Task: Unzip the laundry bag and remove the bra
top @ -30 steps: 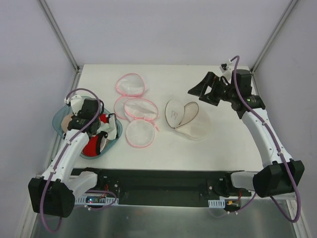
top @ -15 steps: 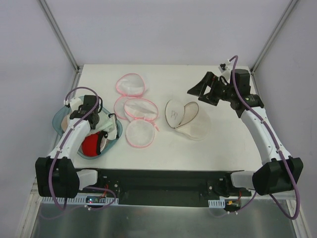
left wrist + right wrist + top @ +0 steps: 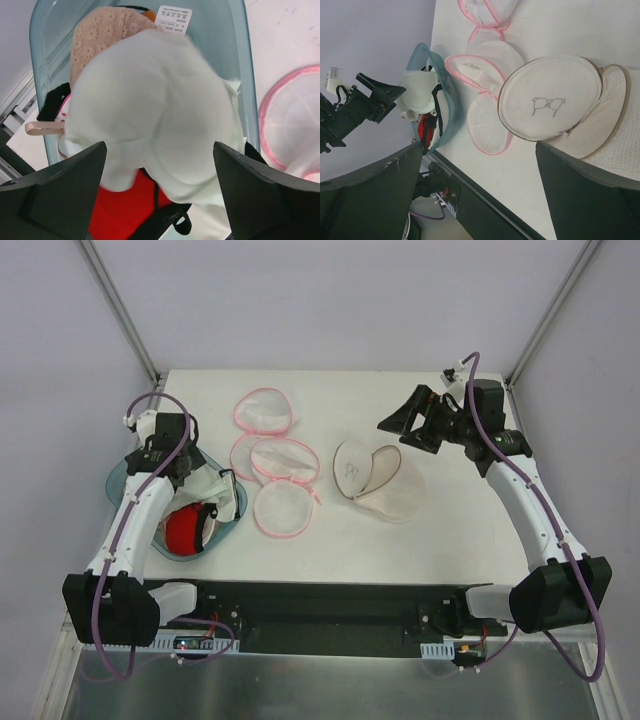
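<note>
Your left gripper [image 3: 160, 146] and right gripper [image 3: 479, 147] gape wide, empty; the soft white fabric bra [image 3: 150, 110] looks limp, so leave it in the tub and draw your left gripper away.

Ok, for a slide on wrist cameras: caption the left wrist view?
Open left gripper over the white bra, which lies on a clothes pile in a blue tub.
</note>
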`<action>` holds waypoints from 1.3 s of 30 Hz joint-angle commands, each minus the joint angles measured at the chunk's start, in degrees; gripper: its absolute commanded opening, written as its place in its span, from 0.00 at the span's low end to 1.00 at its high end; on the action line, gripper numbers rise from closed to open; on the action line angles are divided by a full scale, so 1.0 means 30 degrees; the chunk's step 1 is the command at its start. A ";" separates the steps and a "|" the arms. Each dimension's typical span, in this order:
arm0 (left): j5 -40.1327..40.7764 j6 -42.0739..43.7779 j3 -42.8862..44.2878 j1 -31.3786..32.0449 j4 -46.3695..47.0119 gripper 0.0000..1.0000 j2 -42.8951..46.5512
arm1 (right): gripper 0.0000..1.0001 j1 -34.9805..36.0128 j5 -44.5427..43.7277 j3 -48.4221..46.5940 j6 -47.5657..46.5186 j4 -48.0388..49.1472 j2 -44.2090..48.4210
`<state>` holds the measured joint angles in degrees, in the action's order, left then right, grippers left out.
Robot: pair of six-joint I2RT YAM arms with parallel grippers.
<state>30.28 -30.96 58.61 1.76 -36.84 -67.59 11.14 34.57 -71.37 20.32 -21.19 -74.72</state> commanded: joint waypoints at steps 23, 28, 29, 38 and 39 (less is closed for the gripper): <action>-0.8879 0.5281 0.6421 0.6589 0.0116 0.99 -0.1227 | 0.96 0.0243 -1.1188 -0.2195 -0.4310 -0.7494 0.0823; -1.1526 0.4959 0.5222 0.7792 0.2198 0.99 -0.1697 | 0.96 0.0331 -1.4974 -0.1787 -0.4867 -0.8931 0.1642; -1.1994 0.4930 0.4900 0.7908 0.2492 0.99 -0.1727 | 0.96 0.0302 -1.5501 -0.1582 -0.5013 -0.8933 0.1818; -1.4606 0.5574 0.4224 0.8994 0.3403 0.99 -0.2401 | 0.96 0.0302 -1.6735 0.1202 -0.4692 -0.8435 0.3313; -1.4635 0.5632 0.4165 0.8994 0.3403 0.99 -0.2343 | 0.96 0.0302 -1.6795 0.1261 -0.4750 -0.8464 0.3285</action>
<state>-9.98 -15.92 72.12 28.23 -28.82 -74.87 11.79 -11.51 -69.17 6.74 -45.50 -65.91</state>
